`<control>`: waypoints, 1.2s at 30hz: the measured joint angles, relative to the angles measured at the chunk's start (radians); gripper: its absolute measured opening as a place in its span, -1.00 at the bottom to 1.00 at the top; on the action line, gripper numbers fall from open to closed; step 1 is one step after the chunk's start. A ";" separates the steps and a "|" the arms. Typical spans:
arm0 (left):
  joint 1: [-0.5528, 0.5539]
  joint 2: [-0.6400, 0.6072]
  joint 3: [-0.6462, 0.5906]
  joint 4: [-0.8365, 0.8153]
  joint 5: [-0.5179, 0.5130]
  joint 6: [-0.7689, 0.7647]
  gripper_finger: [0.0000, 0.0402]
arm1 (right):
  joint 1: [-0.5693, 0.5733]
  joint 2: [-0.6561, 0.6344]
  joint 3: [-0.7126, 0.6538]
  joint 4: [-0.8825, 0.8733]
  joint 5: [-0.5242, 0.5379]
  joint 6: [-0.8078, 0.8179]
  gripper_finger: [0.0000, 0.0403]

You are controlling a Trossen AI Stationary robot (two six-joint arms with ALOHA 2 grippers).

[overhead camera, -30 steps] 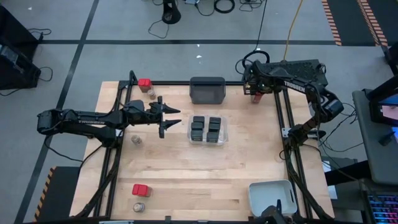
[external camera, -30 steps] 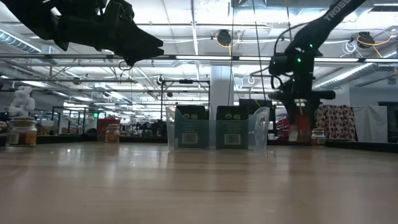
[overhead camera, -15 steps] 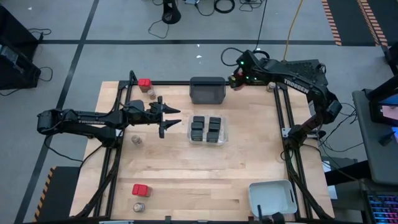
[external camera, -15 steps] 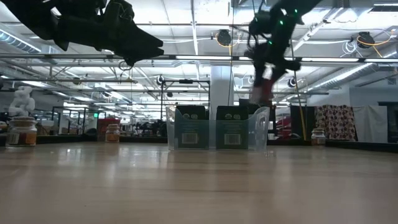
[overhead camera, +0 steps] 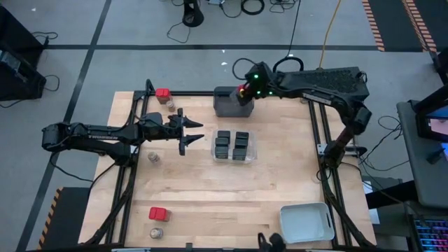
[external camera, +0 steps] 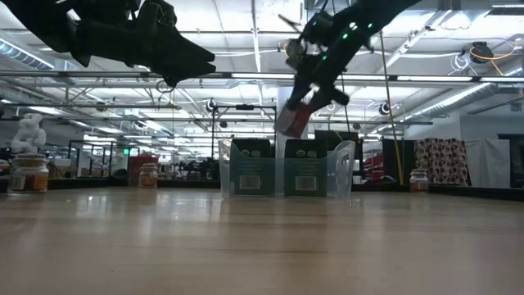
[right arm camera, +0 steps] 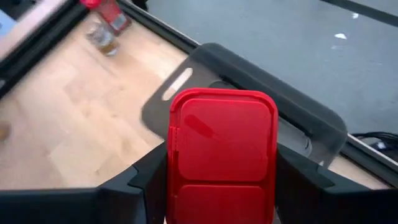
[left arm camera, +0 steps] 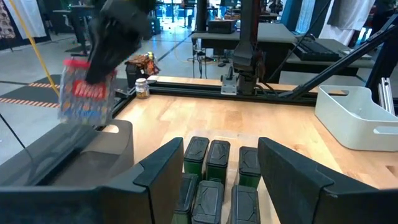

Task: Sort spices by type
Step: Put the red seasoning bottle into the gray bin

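My right gripper is shut on a red-topped spice container and holds it above the dark grey tray at the table's far edge. My left gripper hovers open and holds nothing, left of the clear tray, which holds several black boxy spices. Loose spices stand on the table: a red-topped one with a jar at the far left, a jar near the left arm, and a red-topped one with a jar at the near left. My right gripper pinches the red-topped container between its two fingers, one on each side of it just under the red lid. The fingers slant down from the table's right. The container hangs tilted below them, lifted clear above the dark grey tray.
A pale grey tray stands at the near right corner. Black frame rails run along the table's left, right and far sides. Bare wood lies across the middle and near part of the table.
My right gripper has swung from the table's far right corner toward the left along the far edge and risen, tipping and rolling as it went. It carries the red-topped container, now tilted over the dark grey tray. The left arm has kept still.
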 joint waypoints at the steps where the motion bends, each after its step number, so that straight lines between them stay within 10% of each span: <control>1: 0.000 0.000 0.000 0.000 0.000 0.000 0.05 | -0.002 0.021 0.011 0.004 0.004 -0.001 0.00; 16: 0.000 0.000 0.000 -0.015 0.000 0.006 0.05 | 0.017 0.347 0.360 -0.091 0.020 0.137 0.00; 36: 0.000 0.000 0.000 -0.017 0.000 0.026 0.05 | 0.063 0.442 0.391 -0.039 0.197 0.317 0.03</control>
